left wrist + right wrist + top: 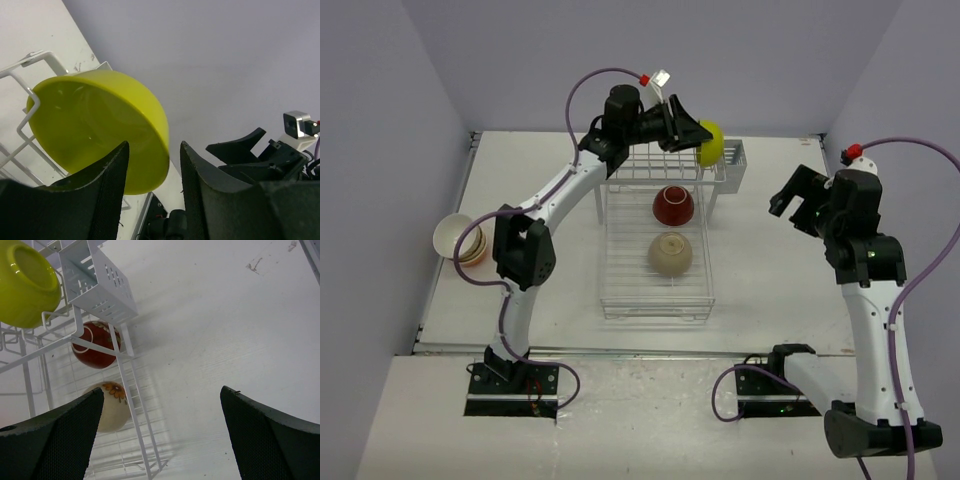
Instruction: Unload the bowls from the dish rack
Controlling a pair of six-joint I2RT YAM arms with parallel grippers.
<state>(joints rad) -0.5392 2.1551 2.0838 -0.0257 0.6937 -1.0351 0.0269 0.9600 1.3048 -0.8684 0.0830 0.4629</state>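
We are at the pick of the lime-yellow bowl [95,125], which stands on edge in the raised tines [665,172] at the far end of the dish rack [655,315], just beside the cutlery basket [732,160]. The left tool [153,146] is up against it with its jaws parted. One finger is inside the bowl's mouth and the other outside, and the rim sits in the gap between them. We see daylight beside the outer finger, so we judge the bowl is not yet gripped.

The next move calls for closing on that rim. Then the bowl must come up and out of the wires without snagging the tines or knocking the basket, and be carried left to the stack of bowls [458,240] on the desk [770,290].

The right tool [161,390] hangs wide open and empty over bare desk to the right of the rack. Two more bowls lie upside down on the flat tray, a dark red bowl [673,204] and a beige bowl [670,254] nearer the arms. By our reckoning about half the unloading is left.
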